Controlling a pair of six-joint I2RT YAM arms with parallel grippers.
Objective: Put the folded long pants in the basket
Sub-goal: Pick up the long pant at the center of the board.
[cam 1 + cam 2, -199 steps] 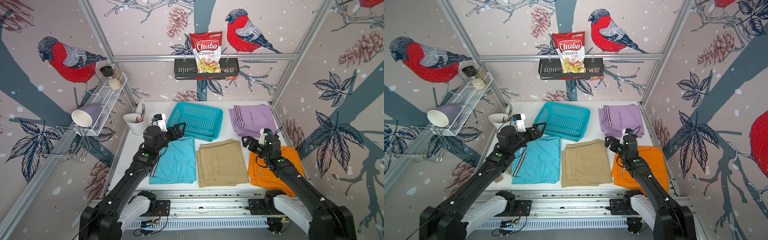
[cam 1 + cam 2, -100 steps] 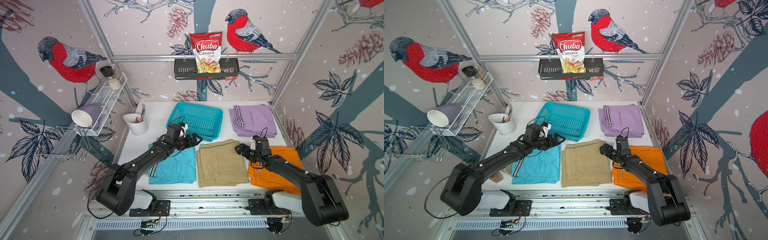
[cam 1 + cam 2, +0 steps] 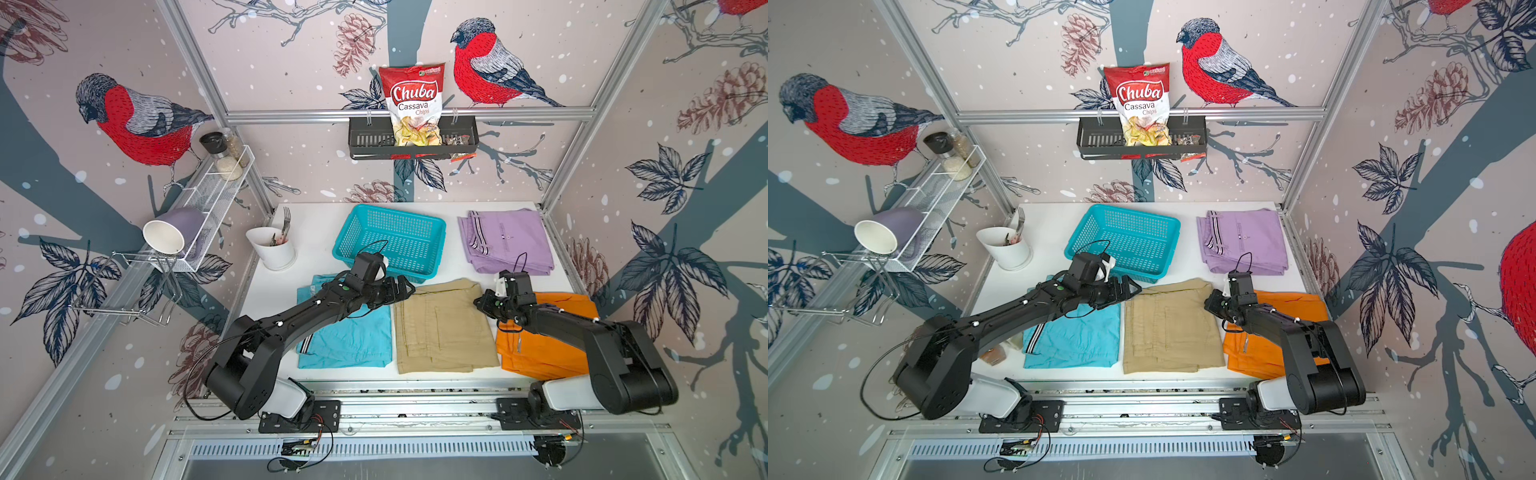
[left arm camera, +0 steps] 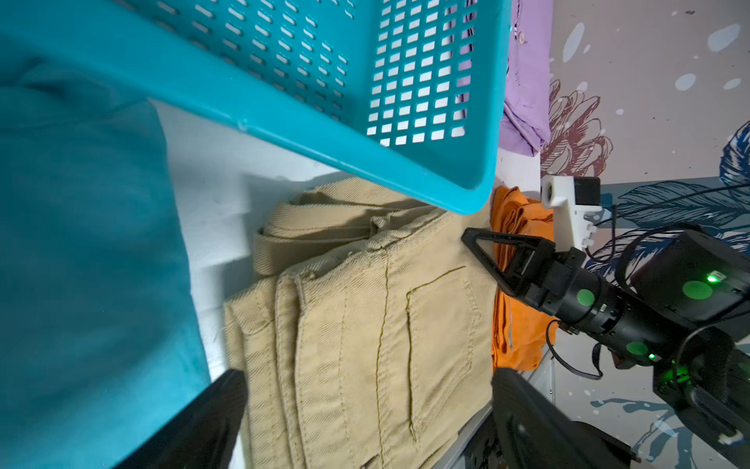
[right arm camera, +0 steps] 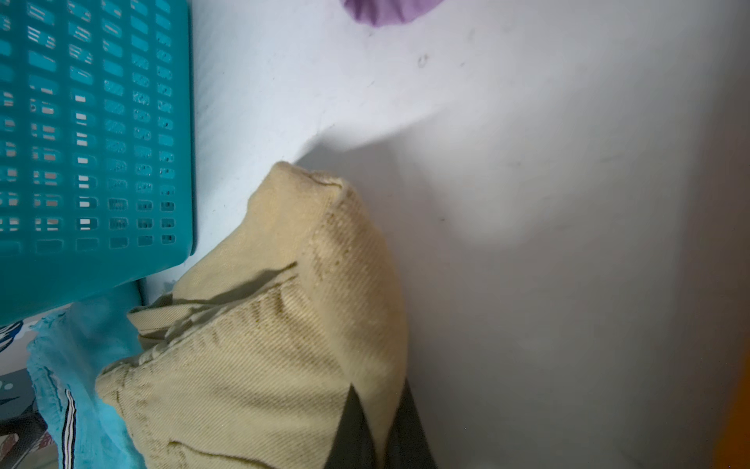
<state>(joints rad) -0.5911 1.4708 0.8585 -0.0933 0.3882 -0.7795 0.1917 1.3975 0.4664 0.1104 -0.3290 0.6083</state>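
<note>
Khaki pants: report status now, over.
Right end effector shut on edge of khaki pants. Left end effector open, over their basket-side corner. Pants not yet in basket. Nothing between pants and basket.

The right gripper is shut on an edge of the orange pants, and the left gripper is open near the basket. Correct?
No. The right gripper is shut on an edge of the khaki pants, not the orange pants; the right wrist view shows tan cloth pinched in it. The left gripper is open near the basket.
</note>
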